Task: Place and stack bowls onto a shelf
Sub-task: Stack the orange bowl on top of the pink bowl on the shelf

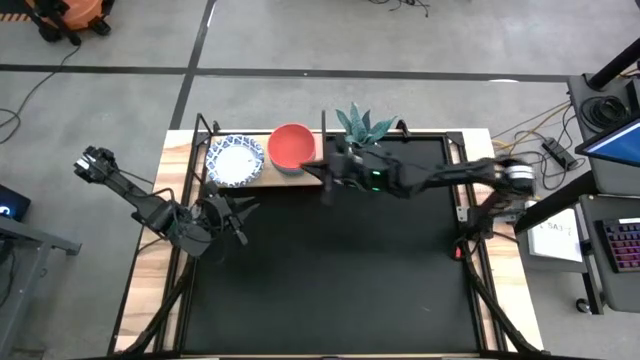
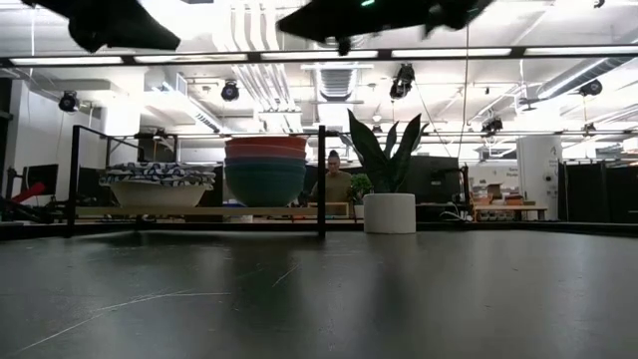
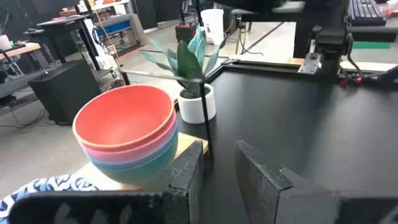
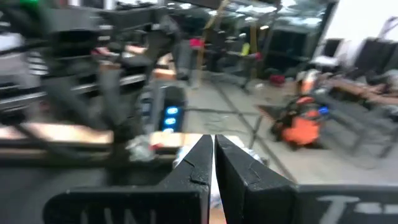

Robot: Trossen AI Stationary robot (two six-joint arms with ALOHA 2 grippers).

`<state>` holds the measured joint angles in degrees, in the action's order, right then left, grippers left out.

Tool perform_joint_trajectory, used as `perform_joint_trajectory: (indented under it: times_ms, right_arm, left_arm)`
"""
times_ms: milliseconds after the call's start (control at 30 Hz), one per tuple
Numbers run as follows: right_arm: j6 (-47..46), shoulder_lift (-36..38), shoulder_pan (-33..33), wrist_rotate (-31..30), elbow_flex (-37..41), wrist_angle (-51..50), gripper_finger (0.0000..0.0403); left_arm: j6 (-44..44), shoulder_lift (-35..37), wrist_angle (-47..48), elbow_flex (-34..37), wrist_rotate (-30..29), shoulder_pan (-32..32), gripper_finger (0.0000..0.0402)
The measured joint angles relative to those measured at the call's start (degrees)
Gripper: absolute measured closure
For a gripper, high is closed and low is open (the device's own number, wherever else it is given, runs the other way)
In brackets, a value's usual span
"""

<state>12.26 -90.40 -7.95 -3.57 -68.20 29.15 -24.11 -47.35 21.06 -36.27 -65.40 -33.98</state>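
The shelf (image 1: pixel 268 179) stands at the table's far left and carries two stacks. The plain bowls (image 3: pixel 127 134) are nested with red on top, then pink, blue and green; in the high view only the red one (image 1: pixel 292 147) shows. The blue-and-white patterned bowls (image 1: pixel 236 160) sit to their left as a stack (image 2: pixel 158 182). My right gripper (image 1: pixel 326 186) hovers shut just near of the shelf's right end, empty (image 4: pixel 213 155). My left gripper (image 1: pixel 238 212) hangs open near of the patterned bowls, its fingers (image 3: pixel 186 171) empty.
A white pot with a green plant (image 1: pixel 365 126) stands just right of the shelf at the far edge (image 3: pixel 198 99). The shelf's black frame post (image 2: pixel 321 179) rises at its right end. The black tabletop (image 1: pixel 330 280) lies bare toward the near edge.
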Motion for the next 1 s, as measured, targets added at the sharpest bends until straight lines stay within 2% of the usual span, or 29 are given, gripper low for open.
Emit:
perform_joint_trajectory:
  times_ms: [133, 233, 333, 433, 567, 700, 900, 1000]
  right_arm:
    - [-4.9, 10.0, 1.9, 2.0, 10.4, -2.6, 0.0394]
    - [-7.0, 15.2, 3.4, 2.1, 16.9, -3.0, 0.0394]
    - [-8.4, 19.5, 5.0, 2.0, 21.3, -2.5, 0.0394]
    - [-8.7, 22.6, 6.7, 2.0, 24.1, -2.2, 0.0394]
    - [-8.5, 24.9, 8.3, 2.0, 26.5, -2.4, 0.0394]
    - [-8.4, 25.8, 8.8, 1.8, 27.8, -2.2, 0.0394]
    - [-7.7, 25.3, 8.8, 0.4, 28.4, -2.3, 0.0394]
    - [-7.1, 25.0, 8.8, 0.4, 28.5, -2.6, 0.0394]
  left_arm:
    - [2.9, -4.7, -4.8, -2.9, 0.1, 3.0, 0.0326]
    - [8.2, -8.9, -9.4, -5.3, 3.1, 7.8, 0.0326]
    - [14.1, -13.0, -12.6, -7.7, 9.6, 14.6, 0.0326]
    - [19.2, -16.3, -14.3, -10.3, 19.1, 22.3, 0.0326]
    - [25.1, -19.5, -16.1, -13.1, 30.1, 32.4, 0.0326]
    - [30.2, -22.2, -19.2, -14.8, 35.2, 41.1, 0.0326]
    - [31.9, -28.5, -32.6, -15.6, 49.6, 52.7, 0.0326]
    - [31.6, -33.6, -40.6, -15.6, 52.5, 55.7, 0.0326]
